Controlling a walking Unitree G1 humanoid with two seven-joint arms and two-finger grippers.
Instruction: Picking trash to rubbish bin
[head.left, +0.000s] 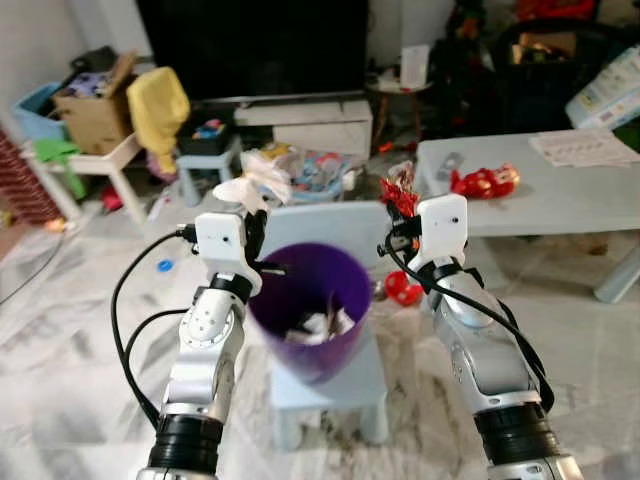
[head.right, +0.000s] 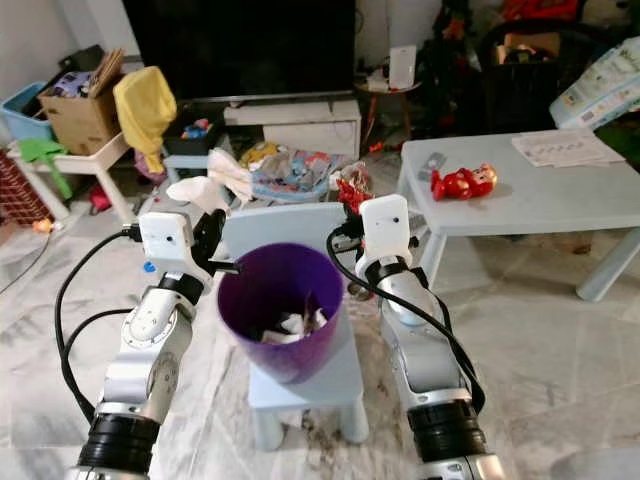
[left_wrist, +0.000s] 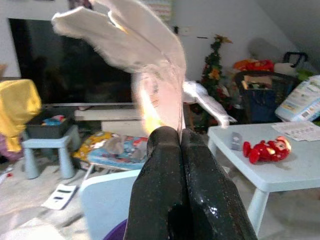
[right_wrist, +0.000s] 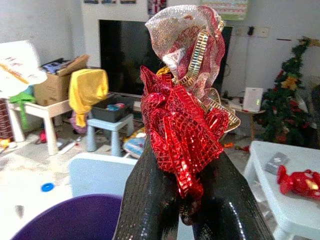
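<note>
A purple bin (head.left: 310, 318) stands on a small pale-blue chair (head.left: 335, 385), with scraps of white paper inside. My left gripper (head.left: 250, 205) is raised at the bin's left rim, shut on a crumpled white tissue (left_wrist: 135, 45) that also shows as the tissue (head.left: 250, 185). My right gripper (head.left: 400, 210) is held up at the bin's right rim, shut on a shiny red foil wrapper (right_wrist: 182, 120), seen too as the wrapper (head.left: 400, 190). Both pieces of trash sit above rim height, just outside the bin's opening.
A pale-blue low table (head.left: 560, 200) with a red toy (head.left: 485, 182) and papers stands to the right. A black TV (head.left: 250, 45) on a white stand is behind. Cardboard box and yellow cloth (head.left: 155, 105) sit back left; toys litter the marble floor.
</note>
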